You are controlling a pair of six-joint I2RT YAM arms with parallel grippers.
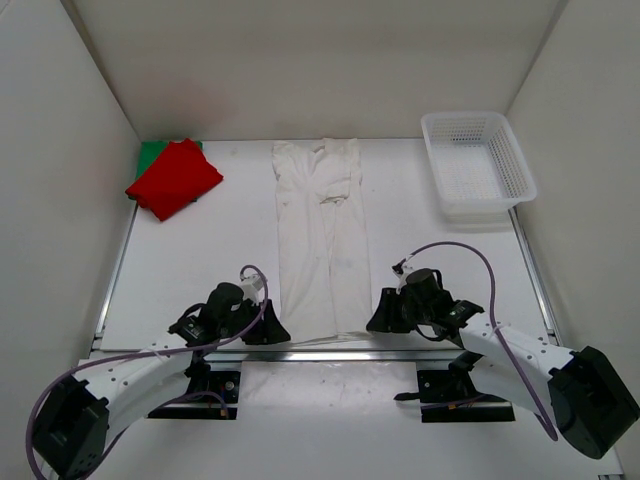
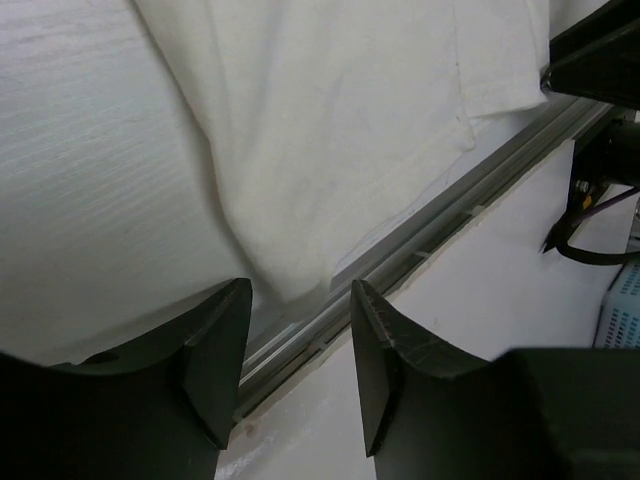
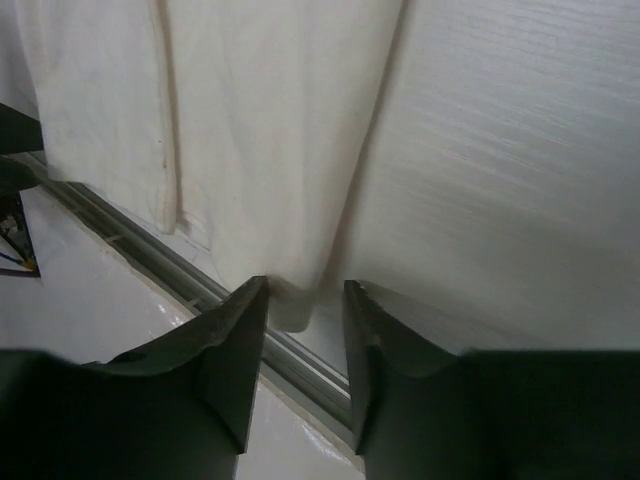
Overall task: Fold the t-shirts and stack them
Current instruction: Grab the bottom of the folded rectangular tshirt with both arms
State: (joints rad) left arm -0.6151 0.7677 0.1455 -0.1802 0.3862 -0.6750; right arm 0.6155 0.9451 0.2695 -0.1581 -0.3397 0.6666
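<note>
From above, the white table (image 1: 210, 265) carries the off-white cloth t-shirt (image 1: 320, 230), folded into a long narrow strip. It runs down the table's middle from the far edge to the near edge. At the far left corner lies the folded red cloth t-shirt (image 1: 175, 178), on top of the bright green cloth t-shirt (image 1: 150, 152), which shows only as a sliver behind it. A white plastic mesh basket (image 1: 520, 170) stands at the far right corner. The left gripper (image 1: 268, 330) sits at the strip's near left corner and the right gripper (image 1: 378, 318) at its near right corner.

In the left wrist view, the left gripper (image 2: 300, 310) stands partly open. The off-white shirt's (image 2: 340, 120) corner hangs at the mouth of the gap, above the grey metal rail (image 2: 420, 255), touching neither finger.

In the right wrist view, the right gripper (image 3: 305, 300) is narrower but still apart. The shirt's (image 3: 270, 130) corner lies between the tips, against one finger, and is not pinched.
</note>
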